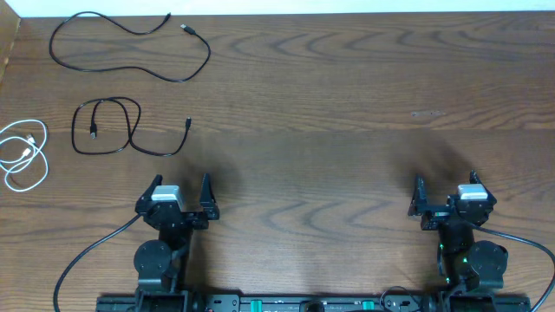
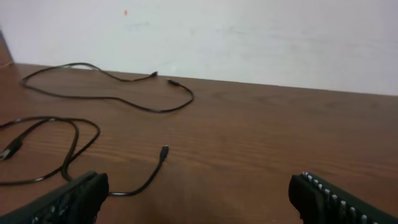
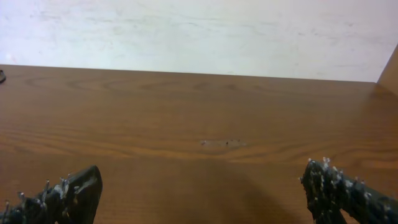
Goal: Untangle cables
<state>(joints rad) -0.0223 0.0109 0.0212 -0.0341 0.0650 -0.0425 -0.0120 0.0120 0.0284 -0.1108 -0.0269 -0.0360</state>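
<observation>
Left gripper (image 1: 181,183) and right gripper (image 1: 447,184) sit wide open, empty; I see long black cable (image 1: 207,56), short black cable (image 1: 139,117), white cable (image 1: 26,154) apart, upper left.

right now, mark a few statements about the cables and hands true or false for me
1. The white cable lies by the left edge of the table, apart from both black ones. True.
2. The long black cable crosses over the short black cable. False: they lie apart, with bare wood between them.
3. The left hand grips a cable. False: it is open and empty, on the near side of the short black cable.
4. The right hand is open, with no cable near it. True.
</observation>
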